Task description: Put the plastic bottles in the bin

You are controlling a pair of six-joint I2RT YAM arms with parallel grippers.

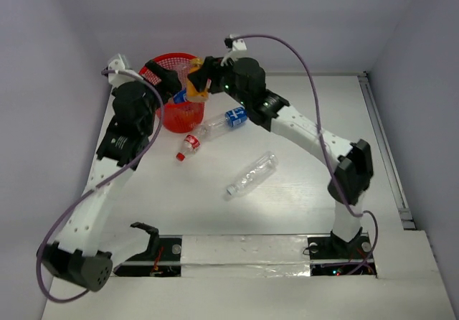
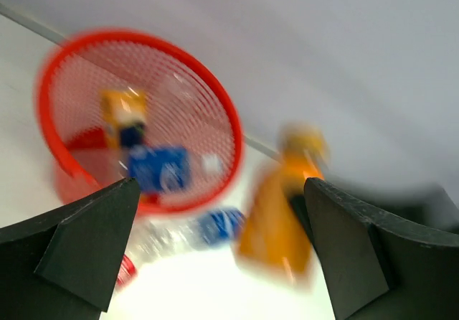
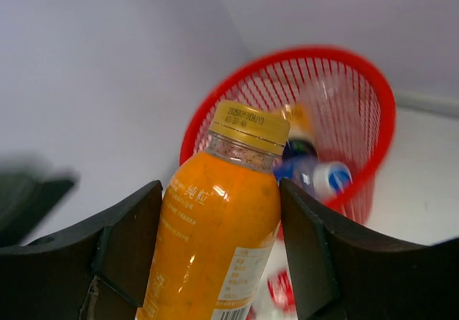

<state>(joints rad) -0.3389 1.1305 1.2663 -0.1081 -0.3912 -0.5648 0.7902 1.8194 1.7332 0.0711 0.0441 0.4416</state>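
Observation:
The red mesh bin [image 1: 169, 61] stands at the back left. My right gripper [image 1: 203, 77] is shut on a stubby orange-filled bottle [image 1: 195, 85] with a yellow cap and holds it in the air by the bin's right rim. In the right wrist view the bottle [image 3: 215, 241] sits between both fingers, with the bin [image 3: 373, 119] behind it. My left gripper [image 1: 171, 83] is open and empty over the bin's left side; its view is blurred [image 2: 221, 191]. Inside the bin [image 2: 215, 119] lie a blue-labelled bottle [image 2: 159, 168] and an orange one [image 2: 122, 108].
On the table lie a blue-labelled bottle [image 1: 226, 119], a red-labelled bottle with a red cap [image 1: 190, 146] and a plain clear bottle [image 1: 252, 174]. White walls close in on the left, back and right. Both arms reach across toward the bin.

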